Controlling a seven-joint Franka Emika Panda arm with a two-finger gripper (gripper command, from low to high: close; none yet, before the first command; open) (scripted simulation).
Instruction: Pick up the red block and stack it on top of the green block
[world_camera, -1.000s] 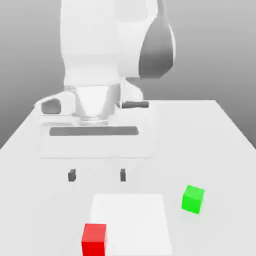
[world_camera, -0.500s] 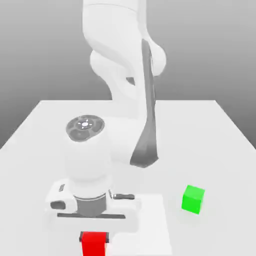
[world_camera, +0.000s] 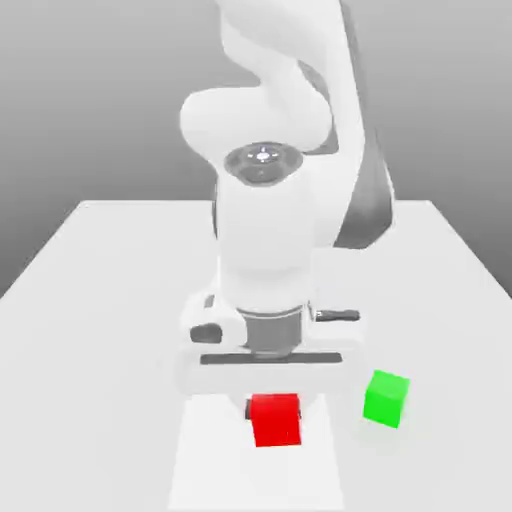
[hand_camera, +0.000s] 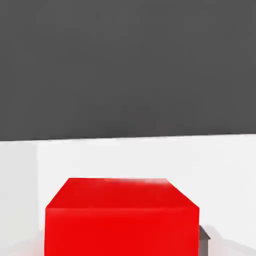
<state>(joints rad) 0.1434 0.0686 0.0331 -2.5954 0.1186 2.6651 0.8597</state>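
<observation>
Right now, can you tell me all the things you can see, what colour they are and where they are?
red block: one, bright red, under the robot's hand, held in the fingers, toward the near edge of the table
green block: one, bright green, on the table, to the exterior view's right of the red block, apart from it
table: one, white, under everything
arm: one, white and grey, reaching down over the table
fingers: shut on the red block

No text, label, brand, number or sign is showing anywhere that can be read. The red block (world_camera: 275, 419) and the green block (world_camera: 386, 398) are showing plain faces, and the white arm and the table (world_camera: 90, 300) are carrying no markings.
</observation>
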